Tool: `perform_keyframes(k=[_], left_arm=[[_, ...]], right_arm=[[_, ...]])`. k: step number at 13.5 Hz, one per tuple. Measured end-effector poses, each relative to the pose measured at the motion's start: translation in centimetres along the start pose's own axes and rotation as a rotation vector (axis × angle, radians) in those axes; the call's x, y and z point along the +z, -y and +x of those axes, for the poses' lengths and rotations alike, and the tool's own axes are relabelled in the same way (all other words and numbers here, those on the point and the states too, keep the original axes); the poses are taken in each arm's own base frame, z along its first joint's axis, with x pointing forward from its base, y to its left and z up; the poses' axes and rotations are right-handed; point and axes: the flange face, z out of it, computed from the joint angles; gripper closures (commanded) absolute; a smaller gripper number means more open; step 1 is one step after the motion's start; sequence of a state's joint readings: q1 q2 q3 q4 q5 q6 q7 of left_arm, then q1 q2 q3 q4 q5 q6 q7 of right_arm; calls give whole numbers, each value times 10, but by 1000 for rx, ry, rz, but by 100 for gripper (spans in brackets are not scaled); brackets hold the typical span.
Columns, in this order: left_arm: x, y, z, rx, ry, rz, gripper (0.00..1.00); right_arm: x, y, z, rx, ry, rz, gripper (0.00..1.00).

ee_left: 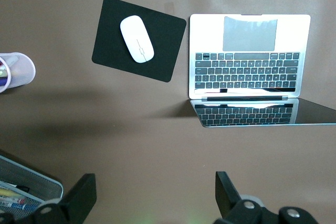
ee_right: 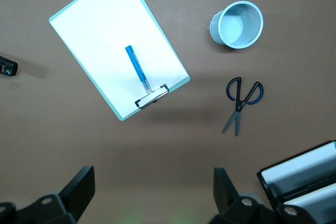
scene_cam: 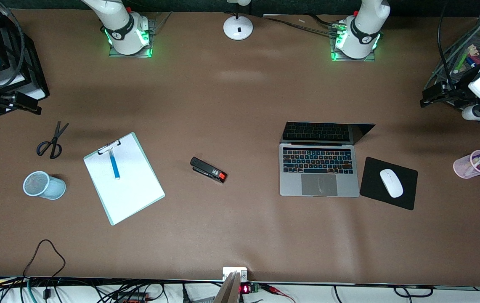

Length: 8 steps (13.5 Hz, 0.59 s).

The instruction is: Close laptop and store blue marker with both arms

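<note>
Open laptop (scene_cam: 319,168) on the table (scene_cam: 240,235) beside mouse pad (scene_cam: 389,183) and mouse (scene_cam: 391,183), blue marker (scene_cam: 114,165) on clipboard (scene_cam: 124,178) near scissors (scene_cam: 51,141) and mesh cup (scene_cam: 43,185); left gripper (ee_left: 152,195) and right gripper (ee_right: 152,192), jaws spread, waiting above.

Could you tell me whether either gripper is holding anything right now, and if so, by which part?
Nothing is held. The left gripper and right gripper both hang open over bare table.
</note>
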<state>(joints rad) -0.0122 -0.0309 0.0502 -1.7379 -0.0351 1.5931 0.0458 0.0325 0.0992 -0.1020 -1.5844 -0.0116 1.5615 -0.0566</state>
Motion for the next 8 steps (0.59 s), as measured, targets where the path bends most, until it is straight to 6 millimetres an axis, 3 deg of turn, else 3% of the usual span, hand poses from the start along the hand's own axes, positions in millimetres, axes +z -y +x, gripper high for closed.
perform_keyframes(k=[3,8], left_arm=[[1,0,0,0,2,-3,0],[2,1,1,-1,5,-3,0]], right_arm=[[15,3,13,-5,-5,6,0],[89,10,58,-5,41,50,0]])
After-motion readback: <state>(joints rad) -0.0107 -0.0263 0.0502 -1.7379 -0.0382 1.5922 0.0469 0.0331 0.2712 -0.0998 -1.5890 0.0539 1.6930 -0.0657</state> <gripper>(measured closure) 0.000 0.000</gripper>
